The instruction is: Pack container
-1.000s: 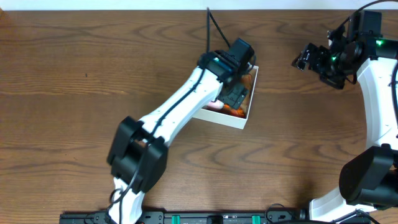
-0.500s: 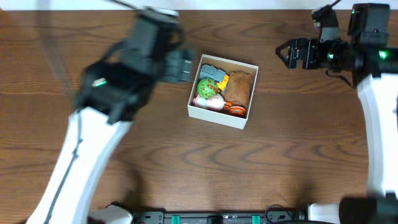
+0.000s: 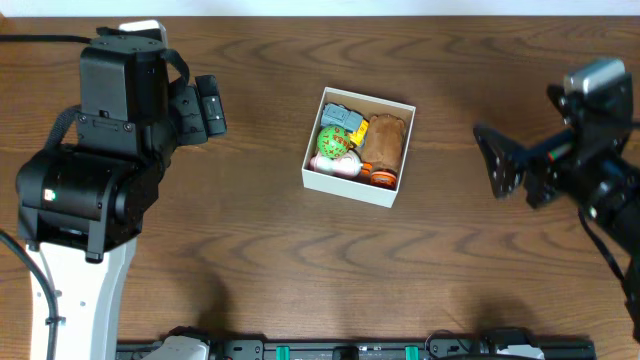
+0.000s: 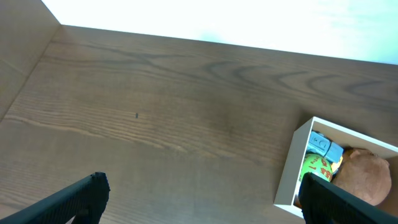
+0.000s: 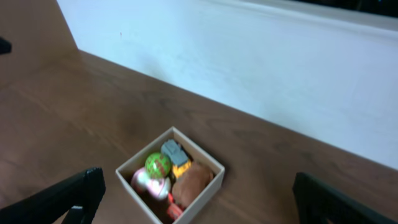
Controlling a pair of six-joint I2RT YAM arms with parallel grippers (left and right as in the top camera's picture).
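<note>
Overhead view: the left gripper (image 3: 212, 107) is found at 9 to 10 o'clock from the container (image 3: 350, 186), well apart from it, above bare table (image 3: 300, 270). The finger spread is not clearly shown from above. In the left wrist view the left gripper (image 4: 204, 183) is seen with its jaws set wide apart and nothing between them.

The container is placed near table centre, slightly rotated. From above five toys are recorded inside it:
- a grey-blue toy (image 3: 343, 118) at 11 o'clock
- a green ball (image 3: 331, 140) at 9 o'clock
- a pink item (image 3: 340, 167) at 7 o'clock
- a brown plush toy (image 3: 385, 140) along the 3 o'clock side
- an orange item (image 3: 378, 178) at 5 o'clock

In the left wrist view the container (image 4: 292, 168) is cut off by the frame. Only the blue toy (image 4: 323, 146), ball (image 4: 314, 167) and plush (image 4: 367, 177) are visible. The right wrist view shows most of the container (image 5: 198, 147) and a white wall behind the table, of which only a strip is seen from overhead.

The right gripper (image 3: 497, 162) is located at 3 o'clock from the container, well apart. In its own view the right gripper (image 5: 198, 180) is shown spread wide, with nothing held.
</note>
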